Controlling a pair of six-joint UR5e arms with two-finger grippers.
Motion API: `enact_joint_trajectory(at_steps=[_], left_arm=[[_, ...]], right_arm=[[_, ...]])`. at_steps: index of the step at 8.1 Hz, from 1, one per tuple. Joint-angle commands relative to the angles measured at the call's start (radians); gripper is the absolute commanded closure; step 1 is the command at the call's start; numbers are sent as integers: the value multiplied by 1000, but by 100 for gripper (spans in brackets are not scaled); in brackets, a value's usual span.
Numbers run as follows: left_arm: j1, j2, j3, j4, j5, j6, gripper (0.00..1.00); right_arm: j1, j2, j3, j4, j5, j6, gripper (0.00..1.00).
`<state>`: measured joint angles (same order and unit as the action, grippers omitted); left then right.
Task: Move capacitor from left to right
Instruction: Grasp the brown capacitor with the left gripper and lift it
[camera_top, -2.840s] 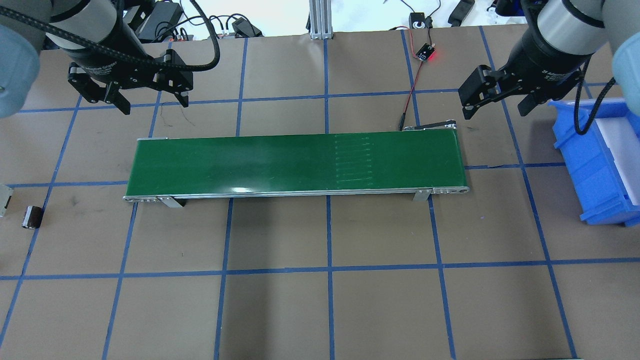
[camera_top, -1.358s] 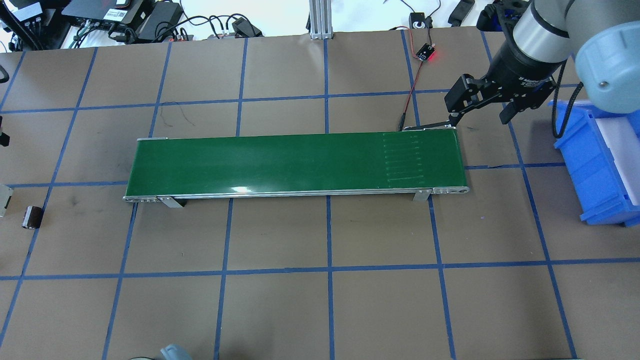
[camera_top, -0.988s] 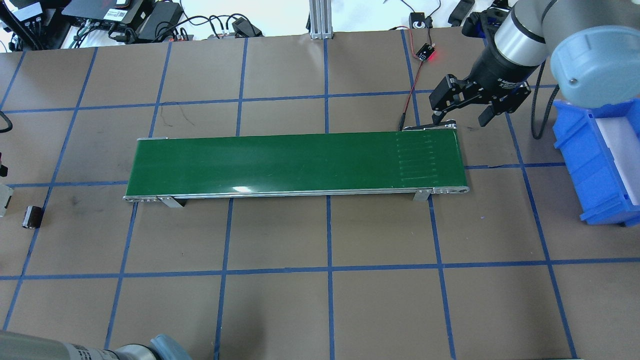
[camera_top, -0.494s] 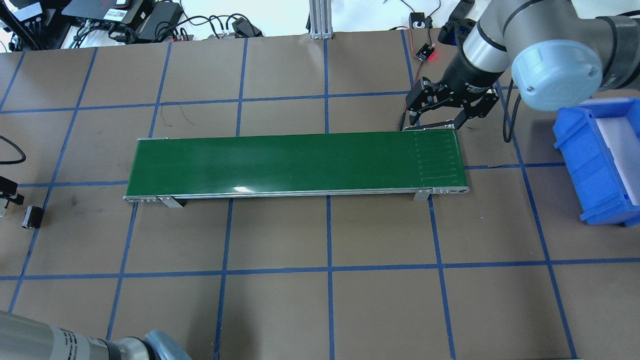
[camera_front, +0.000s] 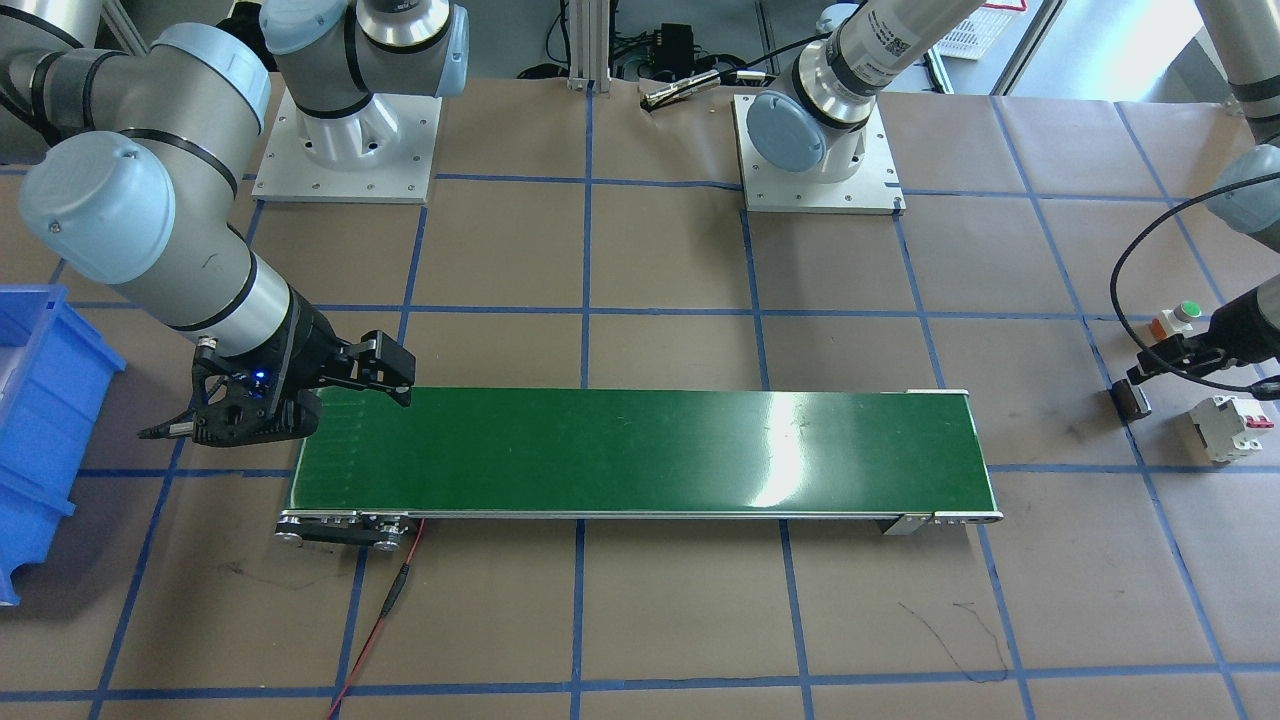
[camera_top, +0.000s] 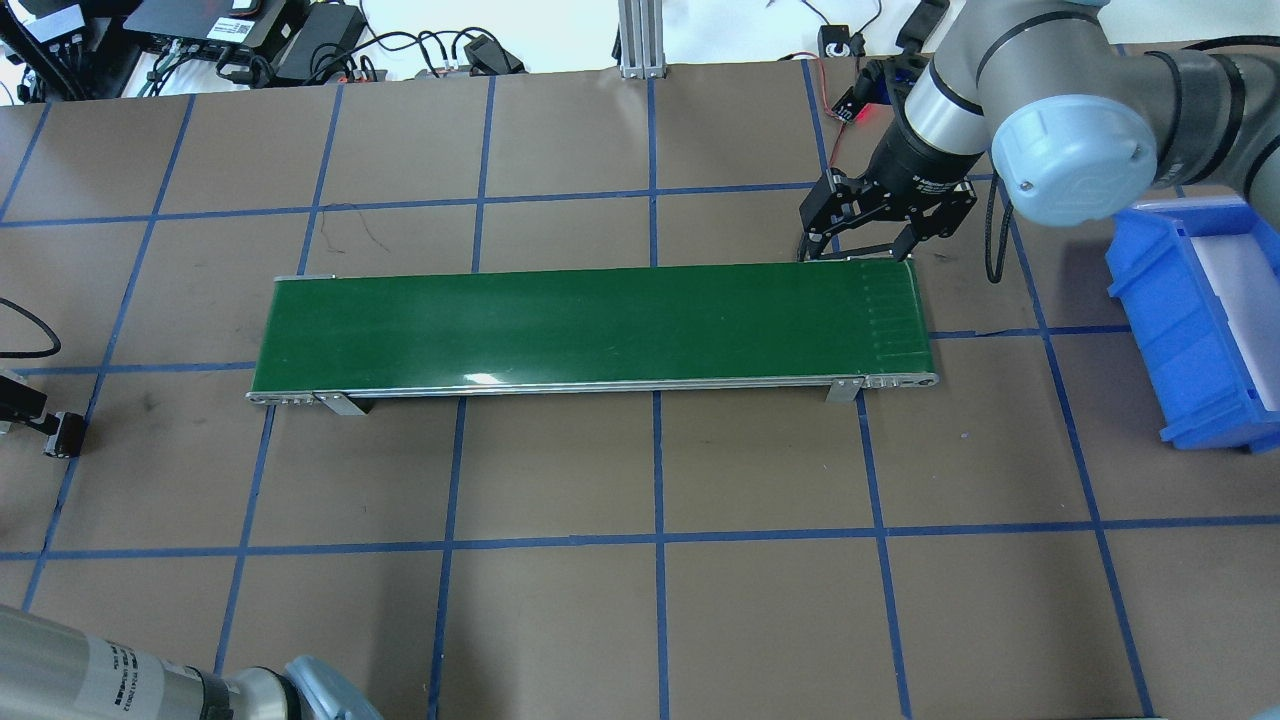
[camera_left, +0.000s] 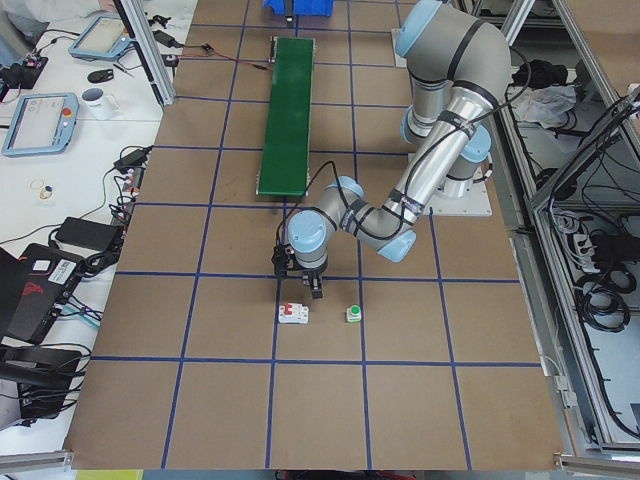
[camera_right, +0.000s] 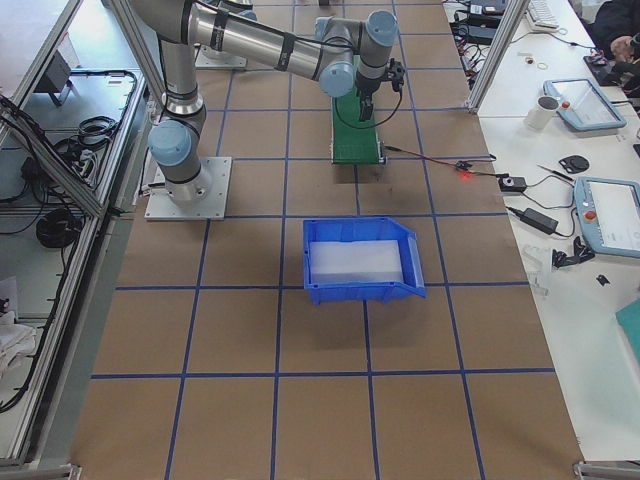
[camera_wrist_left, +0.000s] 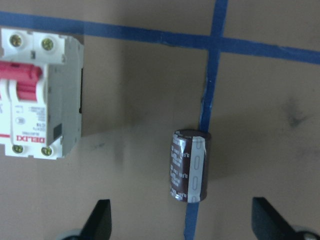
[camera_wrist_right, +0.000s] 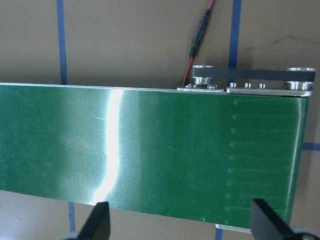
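- Brown-sleeved and silver-ended, the capacitor is seen lying on its side on the counter, along a strip of blue tape.
- It is framed just ahead of the left hand, whose fingers are spread wide, with nothing held.
- A white breaker is seen off to one side of that hand, apart from the capacitor.
- Since 2.8 seconds ago the left hand has been swung from above the green belt out to the counter's left end, now right beside the capacitor; pickup looks imminent but is not yet made.
- The right hand has been brought from beside the blue bin to the belt's right end, fingers apart and empty.
- A receiving post at the belt's end is suggested.
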<state>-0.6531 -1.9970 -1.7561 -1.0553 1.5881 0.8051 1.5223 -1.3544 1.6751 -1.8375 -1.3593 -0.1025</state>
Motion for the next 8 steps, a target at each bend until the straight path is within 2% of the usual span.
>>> enact_joint_trajectory(at_steps=[1,4,6,7,8], left_arm=[[3,-45,-8,54,3,0,1],[1,-51,-13,58,-35,-9,3],[1,-57,-29,60,-57,-9,20],[1,-54,-31,58,-56,-10,22],[1,-52,-34,57,-63,-10,30]], right_arm=[[-1,-3,0,14,-1,-26,0],[-7,0,-2,1,-12,-8,0],[-8,1,0,3,-11,-2,0],[-7,0,0,7,0,3,0],[-7,-2,0,1,3,-5,0]])
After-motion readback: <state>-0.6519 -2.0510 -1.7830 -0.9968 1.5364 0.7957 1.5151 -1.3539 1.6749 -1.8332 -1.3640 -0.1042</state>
